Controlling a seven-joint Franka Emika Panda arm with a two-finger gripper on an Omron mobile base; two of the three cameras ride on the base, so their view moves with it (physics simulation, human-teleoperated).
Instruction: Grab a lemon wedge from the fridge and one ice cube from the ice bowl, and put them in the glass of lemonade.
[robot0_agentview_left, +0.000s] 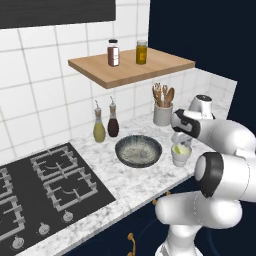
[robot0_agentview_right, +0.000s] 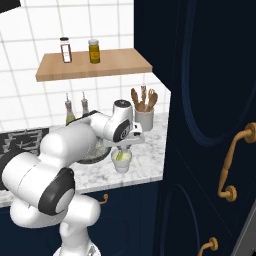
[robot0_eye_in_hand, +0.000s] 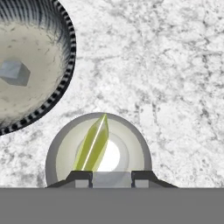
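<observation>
Gripper: you see it right above the glass, with a pale, cube-like block between its two finger tips; they look clamped on that block, the ice cube.
Glass: one glass, on the marble counter near its front edge and just beside the bowl; in the base views it sits under the hand.
Wedge: one lemon wedge, yellow-green, standing tilted inside the glass.
Bowl: one ice bowl, dark speckled rim, paler inside, left of the glass in the left base view; you can count one more grey cube lying in it.
Stove: one hob, left of the bowl on the same counter.
Bottles: two oil bottles, side by side behind the bowl against the tiled wall.
Holder: one white holder of wooden utensils, behind the glass.
Shelf: one wooden shelf above, carrying two jars.
Cabinets: navy doors with gold handles, on your right.
</observation>
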